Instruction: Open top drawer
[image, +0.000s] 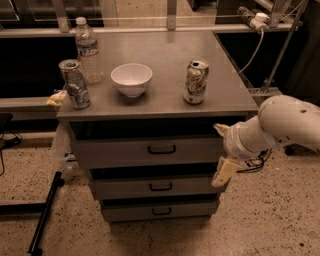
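The top drawer (125, 152) is the uppermost and widest of three grey fronts under the metal table top, with a small black bar handle (161, 149) at its centre. Its front sits in line with the cabinet. My gripper (221, 151) is at the end of the white arm (280, 125), by the right end of the top drawer front and to the right of the handle. Its two cream fingers are spread, one fingertip (219, 129) above and one (223, 172) below, with nothing between them.
On the table top (165, 97) stand a water bottle (88, 50), a can (74, 84) at the left edge, a white bowl (131, 78) and a can (195, 81) at the right. Two lower drawers (157, 187) (160, 211) sit below. A black pole (45, 212) lies on the floor at left.
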